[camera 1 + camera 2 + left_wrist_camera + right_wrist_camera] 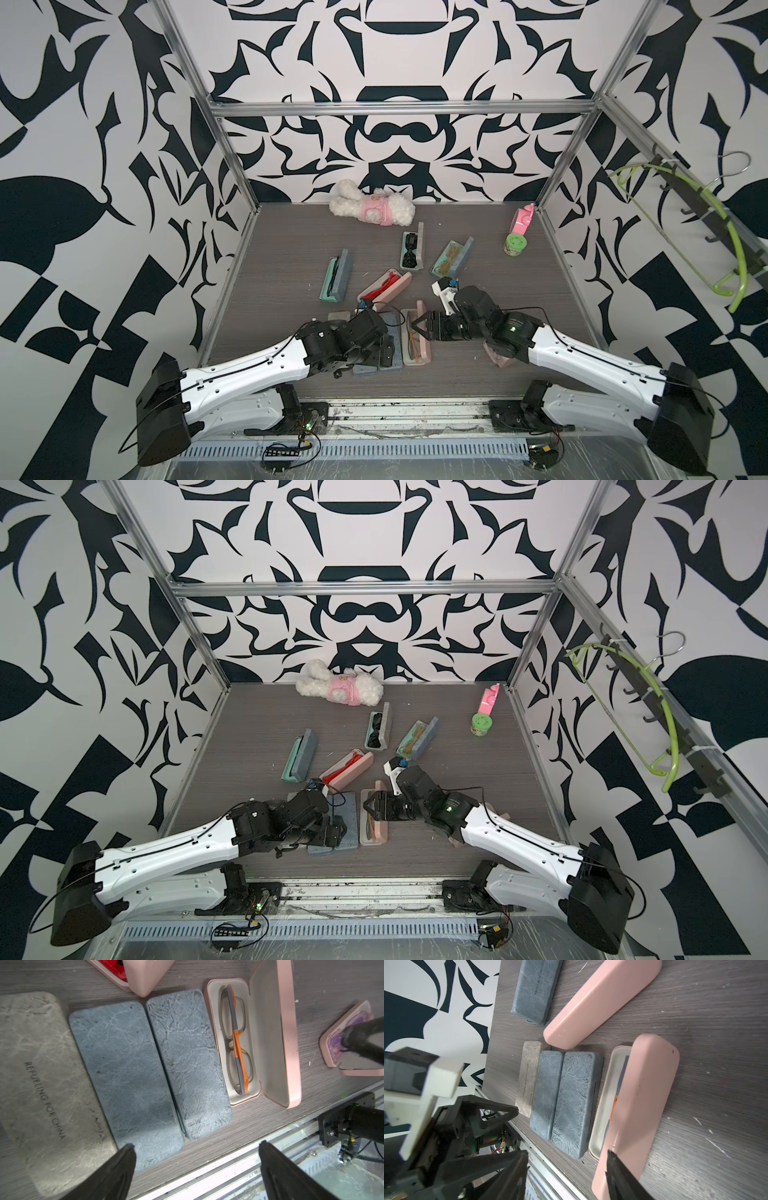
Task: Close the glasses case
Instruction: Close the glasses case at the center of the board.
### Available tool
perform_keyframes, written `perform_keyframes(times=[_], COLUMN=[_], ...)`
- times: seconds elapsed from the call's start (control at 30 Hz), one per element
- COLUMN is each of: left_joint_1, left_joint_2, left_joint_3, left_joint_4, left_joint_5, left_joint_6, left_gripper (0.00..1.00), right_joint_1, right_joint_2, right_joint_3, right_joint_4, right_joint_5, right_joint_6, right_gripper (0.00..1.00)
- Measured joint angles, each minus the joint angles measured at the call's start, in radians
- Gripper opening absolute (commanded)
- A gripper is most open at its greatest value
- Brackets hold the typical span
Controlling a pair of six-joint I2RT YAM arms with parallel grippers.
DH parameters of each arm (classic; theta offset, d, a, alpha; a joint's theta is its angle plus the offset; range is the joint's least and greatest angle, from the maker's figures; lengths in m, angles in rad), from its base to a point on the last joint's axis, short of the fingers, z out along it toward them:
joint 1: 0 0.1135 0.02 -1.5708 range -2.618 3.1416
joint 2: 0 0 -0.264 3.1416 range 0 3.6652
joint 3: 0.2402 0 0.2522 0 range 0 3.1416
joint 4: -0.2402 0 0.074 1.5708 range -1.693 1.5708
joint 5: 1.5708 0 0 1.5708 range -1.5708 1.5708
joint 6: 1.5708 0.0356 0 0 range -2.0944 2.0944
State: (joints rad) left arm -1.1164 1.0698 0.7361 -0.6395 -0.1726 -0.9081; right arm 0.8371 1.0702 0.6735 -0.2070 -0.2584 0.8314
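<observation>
The pink glasses case (417,347) (375,833) lies open near the table's front edge. Grey and orange glasses (236,1043) rest in its base (214,1028), and its lid (274,1032) (643,1095) stands up along the right side. My right gripper (422,330) (370,808) (566,1152) is open over the case. Its fingers (618,1174) are clear of the lid. My left gripper (386,353) (336,833) (197,1145) hangs open above the closed blue cases, holding nothing.
Two closed blue cases (124,1076) (187,1064) and a grey one (41,1084) lie left of the pink case. Several other open cases (336,276) (384,289) (412,251) (451,257) sit further back. A plush toy (372,203), green jar (514,245) and small pink case (349,1043) are nearby.
</observation>
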Motion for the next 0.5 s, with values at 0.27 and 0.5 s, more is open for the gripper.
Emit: perform_keyframes(times=[0.27,0.5], left_joint_1=[0.003,0.005], left_joint_2=[0.041,0.057], left_joint_3=[0.0,0.004], left_joint_4=[0.01,0.02], left_joint_5=[0.038,0.055], left_joint_6=[0.007,0.007], left_gripper=[0.89,0.74], right_joint_1=[-0.032,-0.037], right_joint_2=[0.0,0.024], right_joint_3=[-0.02,-0.023], right_joint_4=[0.021,0.043], right_joint_5=[-0.045,-0.068], right_joint_6=[0.0,-0.001], right_gripper=[0.56,0.5])
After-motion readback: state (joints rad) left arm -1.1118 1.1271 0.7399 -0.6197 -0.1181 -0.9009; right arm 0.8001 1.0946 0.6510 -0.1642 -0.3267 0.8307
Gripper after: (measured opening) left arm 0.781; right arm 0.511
